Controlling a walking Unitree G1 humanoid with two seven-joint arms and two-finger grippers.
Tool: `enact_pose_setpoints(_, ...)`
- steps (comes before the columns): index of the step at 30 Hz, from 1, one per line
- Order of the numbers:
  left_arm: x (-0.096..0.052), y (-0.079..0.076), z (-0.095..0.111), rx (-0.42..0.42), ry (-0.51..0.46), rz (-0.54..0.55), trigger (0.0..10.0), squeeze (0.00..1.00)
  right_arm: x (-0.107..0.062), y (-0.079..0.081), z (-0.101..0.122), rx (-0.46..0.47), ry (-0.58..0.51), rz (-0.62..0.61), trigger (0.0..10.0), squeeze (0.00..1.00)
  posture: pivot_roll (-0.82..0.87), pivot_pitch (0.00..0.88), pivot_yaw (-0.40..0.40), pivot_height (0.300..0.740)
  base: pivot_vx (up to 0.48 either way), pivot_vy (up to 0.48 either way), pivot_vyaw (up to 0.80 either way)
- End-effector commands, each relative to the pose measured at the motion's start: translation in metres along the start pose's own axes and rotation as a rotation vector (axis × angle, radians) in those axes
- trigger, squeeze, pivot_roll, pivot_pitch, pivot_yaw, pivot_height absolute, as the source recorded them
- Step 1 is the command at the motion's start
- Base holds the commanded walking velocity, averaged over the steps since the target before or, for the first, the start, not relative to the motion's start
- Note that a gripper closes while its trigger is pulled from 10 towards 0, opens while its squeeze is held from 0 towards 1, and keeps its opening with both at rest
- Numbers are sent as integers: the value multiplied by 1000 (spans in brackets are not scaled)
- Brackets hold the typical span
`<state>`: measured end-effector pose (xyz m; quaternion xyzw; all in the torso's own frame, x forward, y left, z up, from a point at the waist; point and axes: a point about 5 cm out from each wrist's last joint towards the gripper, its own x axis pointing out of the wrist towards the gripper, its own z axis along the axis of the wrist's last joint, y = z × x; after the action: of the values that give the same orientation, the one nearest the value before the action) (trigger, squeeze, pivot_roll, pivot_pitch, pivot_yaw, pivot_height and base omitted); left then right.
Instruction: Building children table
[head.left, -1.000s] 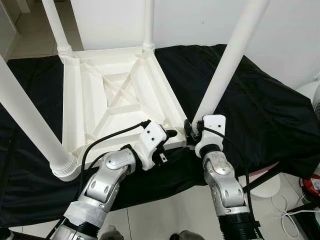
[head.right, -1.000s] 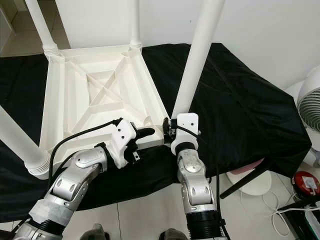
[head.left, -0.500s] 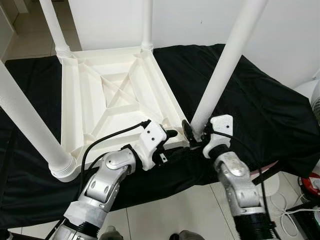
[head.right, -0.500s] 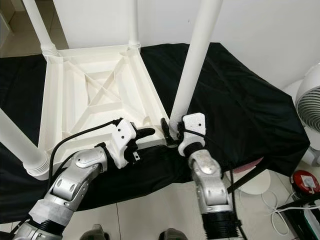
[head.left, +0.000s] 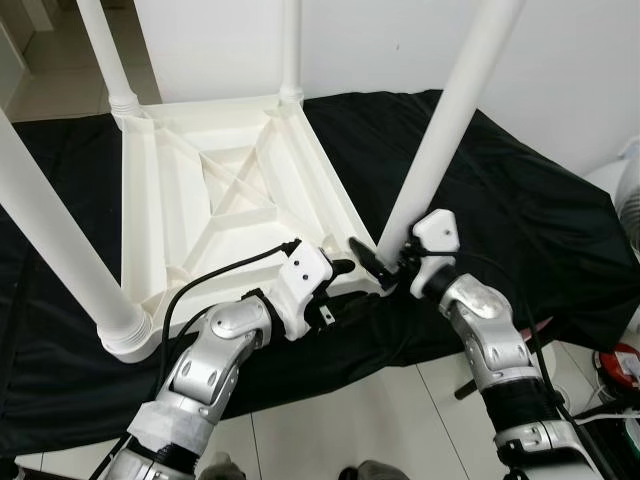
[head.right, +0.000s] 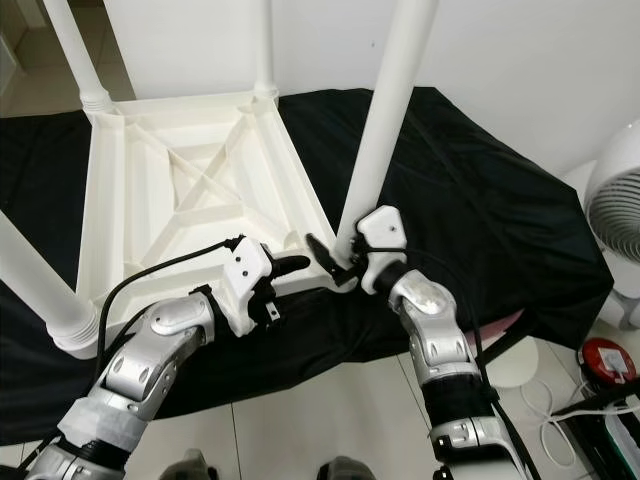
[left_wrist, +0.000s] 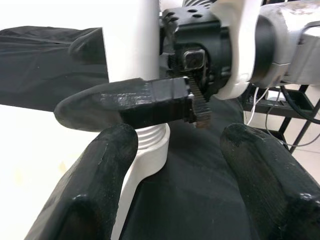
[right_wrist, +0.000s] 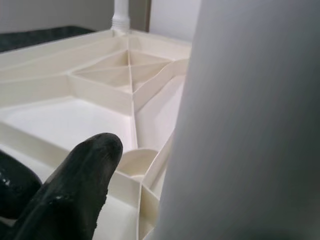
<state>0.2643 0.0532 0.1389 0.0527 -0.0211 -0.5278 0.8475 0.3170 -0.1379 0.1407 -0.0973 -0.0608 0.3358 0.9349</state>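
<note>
The white children table (head.left: 225, 195) lay upside down on a black cloth (head.left: 500, 200), with its four legs pointing up. The step in hand seemed to be fixing the near right leg (head.left: 435, 135) into its corner socket. The right gripper (head.left: 385, 270) had its jaws apart around the base of this leg, which leaned a little to the right. The left gripper (head.left: 335, 272), jaws also apart, was at the near edge. Next, the leg probably needed to be turned or pressed until straight.

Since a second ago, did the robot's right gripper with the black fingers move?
Yes. The right gripper stayed at the base of the white plastic table leg, but its wrist swung out to the robot's right, away from the upside-down white tabletop.
</note>
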Motion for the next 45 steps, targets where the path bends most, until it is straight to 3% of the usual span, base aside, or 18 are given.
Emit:
enact_pose_setpoints(1, 2, 1, 1, 3, 4, 0, 10000, 0, 4, 0, -4, -27, 28, 44, 4588, 0, 13, 0, -26, 740, 0, 0, 0)
enact_pose_setpoints(2, 2, 3, 2, 5, 3, 4, 10000, 0, 6, -2, -10, -36, 65, 95, 0, 0, 20, 0, -27, 740, 0, 0, 0)
enact_pose_setpoints(16, 1, 3, 3, 5, 1, 10, 10000, 0, -2, -6, -24, 17, 105, 164, 0, 0, 23, 0, -26, 740, 0, 0, 0)
enact_pose_setpoints(17, 1, 2, 3, 5, 1, 8, 10000, 0, -2, -6, -25, 38, 94, 146, 10000, 0, 23, 0, -26, 740, 0, 0, 0)
enact_pose_setpoints(26, 2, 1, 3, 1, 0, 3, 10000, 0, -3, -8, -25, 44, 113, 42, 10000, 0, 14, 0, -28, 740, 0, 0, 0)
enact_pose_setpoints(27, 2, 1, 3, 0, 0, 2, 10000, 0, -2, -11, -24, 50, 131, -54, 10000, 0, 14, 0, -28, 740, 0, 0, 0)
enact_pose_setpoints(31, 2, 2, 2, -2, 1, 3, 10000, 0, -1, -11, -22, 58, 133, -96, 10000, 0, 14, 0, -28, 740, 0, 0, 0)
enact_pose_setpoints(32, 3, 1, 2, -3, -2, 3, 10000, 0, -1, -10, -19, 71, 134, -178, 10000, 0, 11, 0, -35, 740, 0, 0, 0)
enact_pose_setpoints(35, 3, 0, 2, -4, -3, 3, 10000, 0, -2, -9, -18, 75, 141, -247, 10000, 0, 11, 0, -35, 740, 0, 0, 0)
enact_pose_setpoints(39, 4, -1, 1, -7, -5, -3, 10000, 0, -3, -2, -18, 112, 161, -425, 10000, 0, 4, 0, -39, 740, 0, 0, 0)
enact_pose_setpoints(41, 4, -1, 1, -7, -5, -3, 10000, 0, -3, -1, -19, 109, 165, -440, 10000, 0, 4, 0, -39, 740, 0, 0, 0)
enact_pose_setpoints(45, 6, -1, 2, -7, -8, -7, 10000, 0, -5, 3, -18, 122, 177, -621, 10000, 0, 4, 0, -40, 740, 0, 0, 0)
